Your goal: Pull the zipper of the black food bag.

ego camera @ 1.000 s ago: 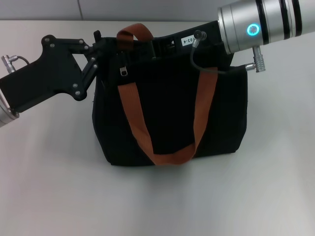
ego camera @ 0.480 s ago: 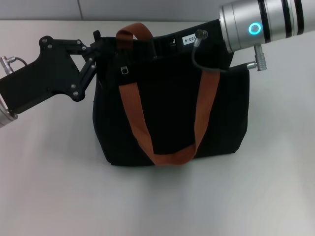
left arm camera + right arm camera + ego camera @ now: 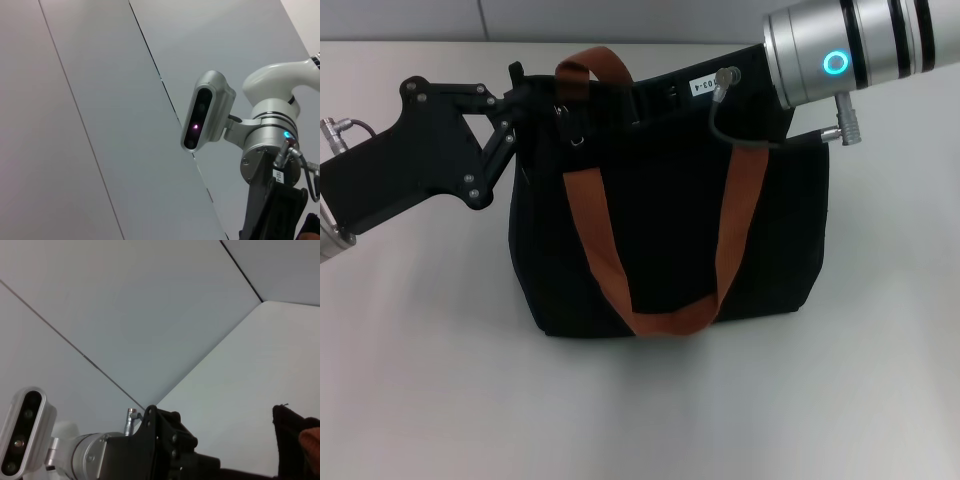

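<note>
Head view: zipper (image 3: 576, 128) beside left claw (image 3: 542, 98).

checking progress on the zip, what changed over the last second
The small silver metal zipper pull has barely moved and is still below the top edge of the large black fabric food bag, beside the orange-brown strap. The left gripper at the bag's top left corner held still. The bag and the right gripper at the top rim have stayed put.
</note>
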Available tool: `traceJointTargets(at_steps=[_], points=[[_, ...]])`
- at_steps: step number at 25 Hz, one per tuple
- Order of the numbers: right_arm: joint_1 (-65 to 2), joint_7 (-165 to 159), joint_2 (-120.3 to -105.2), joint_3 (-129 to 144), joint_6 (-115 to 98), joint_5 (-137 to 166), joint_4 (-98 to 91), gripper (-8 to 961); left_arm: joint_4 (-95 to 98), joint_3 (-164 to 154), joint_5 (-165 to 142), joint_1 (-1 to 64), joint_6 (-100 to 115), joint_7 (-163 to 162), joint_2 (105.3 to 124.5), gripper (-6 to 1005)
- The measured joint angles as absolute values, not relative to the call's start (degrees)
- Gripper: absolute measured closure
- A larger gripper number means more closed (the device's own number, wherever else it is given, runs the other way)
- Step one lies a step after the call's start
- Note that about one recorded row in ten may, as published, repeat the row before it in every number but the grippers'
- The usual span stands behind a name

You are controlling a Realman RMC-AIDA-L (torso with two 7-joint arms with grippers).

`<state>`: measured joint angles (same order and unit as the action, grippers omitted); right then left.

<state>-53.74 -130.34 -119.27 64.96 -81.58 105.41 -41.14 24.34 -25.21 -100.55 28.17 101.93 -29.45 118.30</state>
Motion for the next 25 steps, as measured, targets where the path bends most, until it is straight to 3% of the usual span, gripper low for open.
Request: traceJointTargets(at_steps=[8, 25], points=[[-54.2, -131.01, -119.27, 65.11, -81.54, 106.74, -41.51, 954, 24.34, -25.05, -100.55, 27.7, 102.51, -29.45, 118.3, 972], [-51.95, -135.18, -119.42, 66.38, -81.1, 109.24, -46.57, 952, 24.31, -24.87, -99.68, 26.88, 102.32, -29.44, 118.25, 972]])
